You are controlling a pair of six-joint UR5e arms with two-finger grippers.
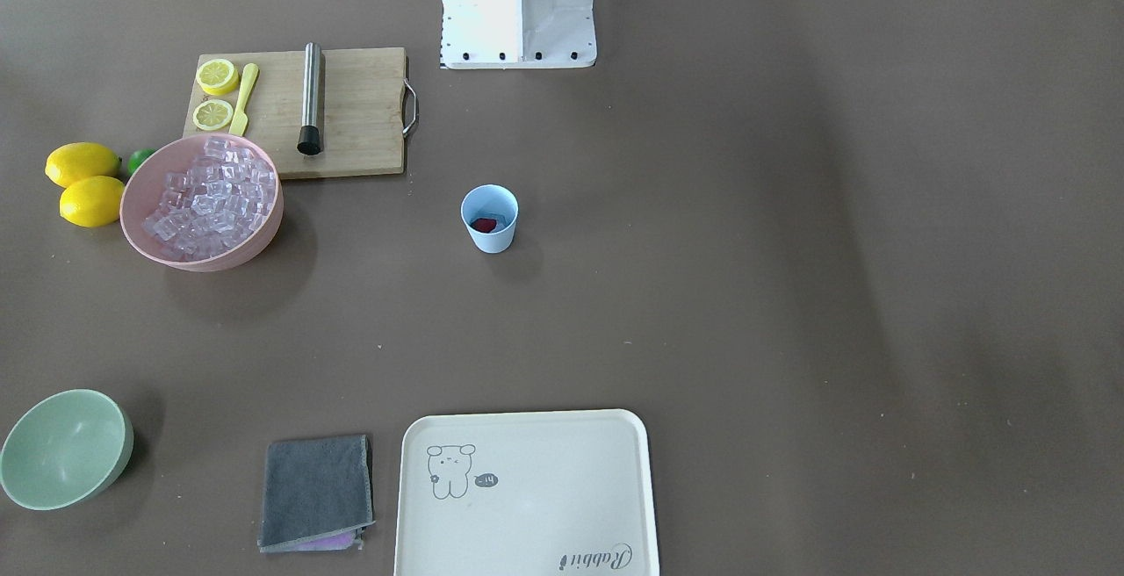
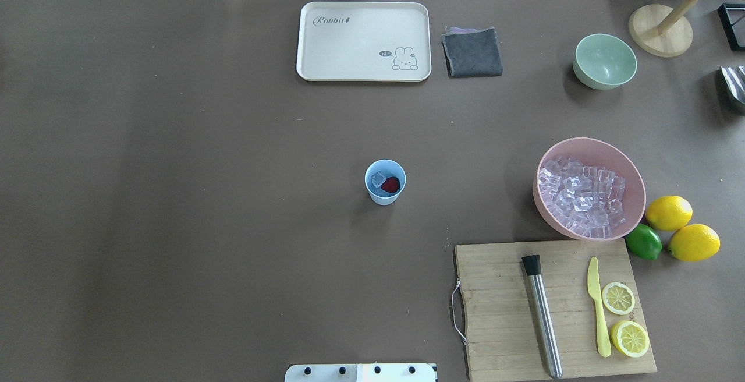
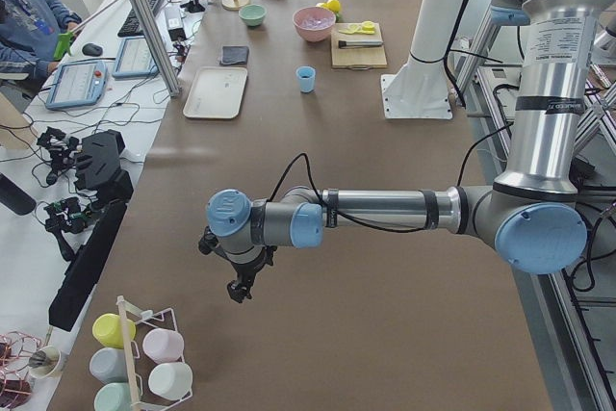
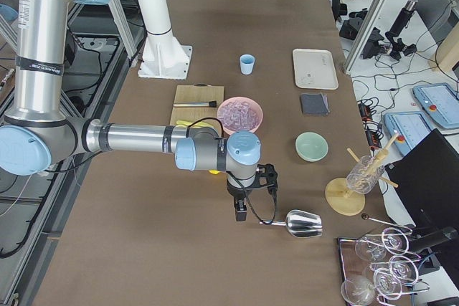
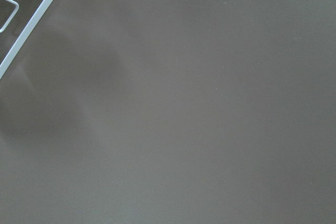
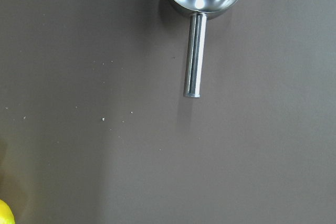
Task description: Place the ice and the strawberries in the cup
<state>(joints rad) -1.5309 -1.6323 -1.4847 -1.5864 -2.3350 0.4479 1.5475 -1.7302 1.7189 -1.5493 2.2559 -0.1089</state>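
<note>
The right gripper (image 4: 240,213) hangs low in the right side view, just beside a metal scoop (image 4: 301,223) lying on the table (image 4: 215,19), the left gripper (image 3: 241,288) over bare table near a cup rack (image 3: 144,363); whether either is open or closed cannot be told. The overhead view alone clearly shows an ice cube (image 2: 378,179) beside the strawberry (image 2: 391,184) inside the cup (image 2: 384,198), mid-frame.

Table (image 2: 174,137) covered in matte brown sheet, evenly lit, white side bench (image 3: 19,276) strewn with cables (image 3: 144,113), aluminium post (image 3: 146,21) fixed at table edge
</note>
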